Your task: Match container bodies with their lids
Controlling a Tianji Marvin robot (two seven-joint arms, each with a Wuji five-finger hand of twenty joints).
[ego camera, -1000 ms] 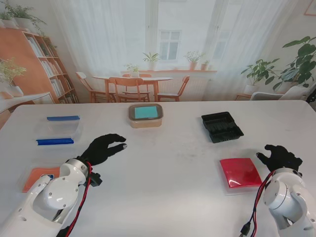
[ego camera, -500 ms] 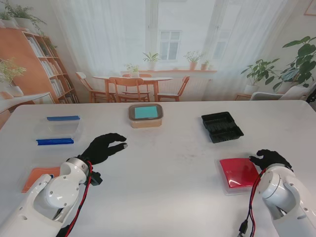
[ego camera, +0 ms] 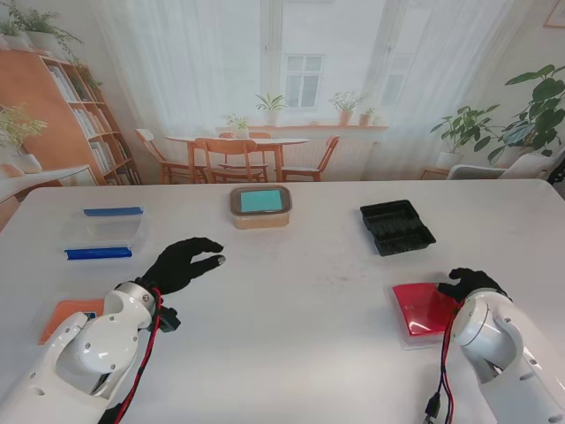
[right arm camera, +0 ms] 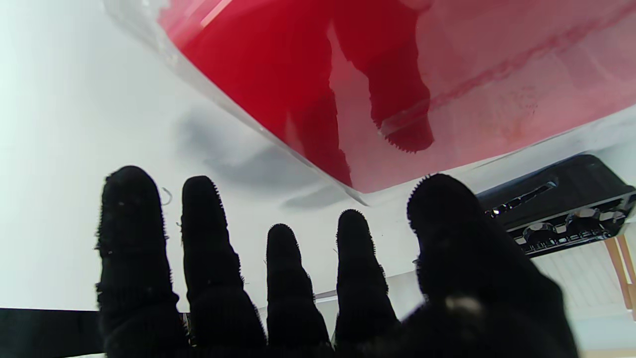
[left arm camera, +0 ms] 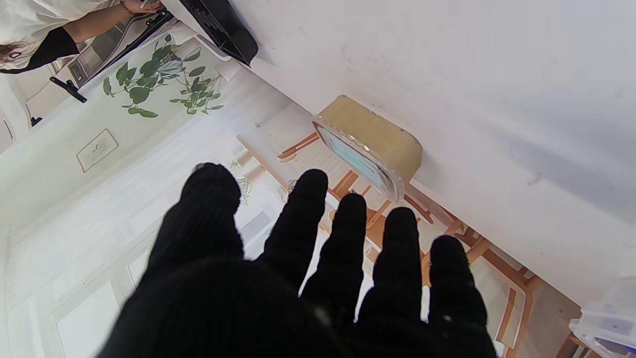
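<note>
Flat square red plastic lid [ego camera: 428, 309] with a clear rim, lying face up on the white table [ego camera: 300, 300], on the right side and near to me. No marked long axis, being close to square, with its edges turned slightly off the table's own. Just at its right far corner, black-gloved right hand [ego camera: 472, 283], palm down, holding nothing; in the right wrist view, fingers [right arm camera: 213, 238] spread apart and reaching out low above the red lid [right arm camera: 447, 74], their dark reflection thrown on its glossy face, with contact impossible to confirm. Lid thus lying leftward and toward me from the fingertips, so likely calling for a short reach inward over its edge before any grasp. Farther from me and a little to the left, well apart from the lid, a ribbed rectangular black plastic tray [ego camera: 397, 227], probably the matching body, its long axis running away from me with a slight tilt, and also showing past the thumb in the wrist view [right arm camera: 561, 199]. By far the nearer hand to both: the right. Across the table, black-gloved left hand [ego camera: 181, 263] hovering with its fingers [left arm camera: 308, 223] apart and empty, pointed toward a tan rectangular container with a teal lid [ego camera: 259, 207] at the far middle. At far left, a clear plastic box with blue clips [ego camera: 104, 232], and nearer to me an orange flat lid [ego camera: 66, 316].
</note>
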